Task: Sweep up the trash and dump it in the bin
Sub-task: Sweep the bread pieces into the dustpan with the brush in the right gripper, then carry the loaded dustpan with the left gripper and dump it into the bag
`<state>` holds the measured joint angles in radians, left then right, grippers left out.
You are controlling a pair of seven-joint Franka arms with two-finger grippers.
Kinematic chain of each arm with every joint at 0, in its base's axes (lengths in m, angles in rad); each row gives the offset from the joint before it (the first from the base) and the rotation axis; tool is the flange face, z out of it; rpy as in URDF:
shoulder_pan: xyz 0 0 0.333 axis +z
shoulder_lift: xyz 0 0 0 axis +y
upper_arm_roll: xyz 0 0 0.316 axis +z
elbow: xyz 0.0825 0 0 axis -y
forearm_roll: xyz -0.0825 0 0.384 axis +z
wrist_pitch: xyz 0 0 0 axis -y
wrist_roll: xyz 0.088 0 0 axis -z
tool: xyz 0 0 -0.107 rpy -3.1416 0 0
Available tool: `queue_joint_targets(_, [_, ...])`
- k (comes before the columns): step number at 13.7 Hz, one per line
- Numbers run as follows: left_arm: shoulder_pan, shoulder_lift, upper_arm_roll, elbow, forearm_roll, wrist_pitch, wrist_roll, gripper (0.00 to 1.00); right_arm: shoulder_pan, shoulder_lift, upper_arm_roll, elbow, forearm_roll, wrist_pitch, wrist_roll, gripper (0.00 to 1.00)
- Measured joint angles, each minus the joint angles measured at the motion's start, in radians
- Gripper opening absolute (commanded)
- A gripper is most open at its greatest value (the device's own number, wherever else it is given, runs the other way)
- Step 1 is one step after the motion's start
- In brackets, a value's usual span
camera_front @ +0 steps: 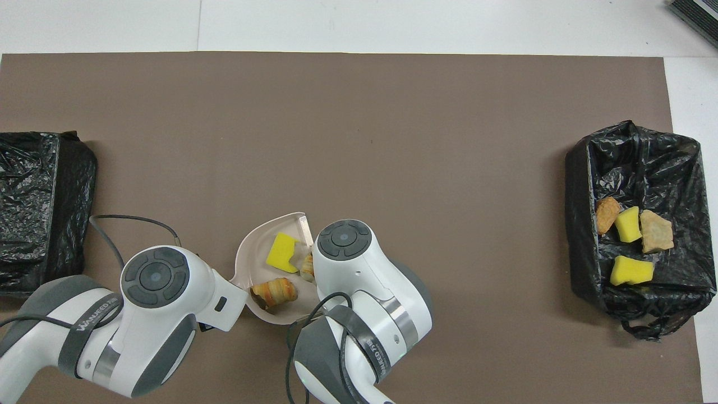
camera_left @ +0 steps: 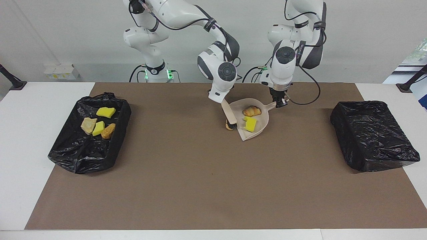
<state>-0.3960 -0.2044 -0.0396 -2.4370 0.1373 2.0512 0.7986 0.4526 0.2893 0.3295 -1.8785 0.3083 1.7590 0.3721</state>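
1. The left claw [camera_left: 279, 101] is clamped on the handle of the beige plastic dustpan [camera_left: 258, 128], which rests on the brown worktop [camera_left: 200, 173] near the robots.
2. The right claw [camera_left: 224, 104] grips a beige brush [camera_left: 230, 116] at the pan's mouth, beside an orange-tan chunk [camera_left: 229, 127].
3. A crusty orange roll-shaped scrap [camera_left: 252, 111] and a yellow sponge piece [camera_left: 250, 124] lie in the pan.
4. Four scraps [camera_left: 99, 121] sit in the open black-lined bin [camera_left: 83, 153] at the right arm's end.
5. A covered black bin [camera_left: 373, 140] sits at the left arm's end.
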Motion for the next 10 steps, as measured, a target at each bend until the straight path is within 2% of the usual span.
queue_joint_targets(2, [0.000,0.001,0.000,0.000,0.010,0.002,-0.001,0.00,0.025,-0.001,0.001,0.008,0.048,0.017,0.027,0.00])
queue_joint_targets(6, [0.000,0.002,0.000,0.000,0.017,0.009,0.001,0.00,0.029,-0.014,-0.001,0.015,0.058,0.025,0.032,0.00])
queue_joint_targets(10, [0.034,0.010,0.000,0.002,0.022,0.050,0.075,0.00,-0.112,-0.094,-0.008,0.020,0.056,-0.104,-0.006,0.00])
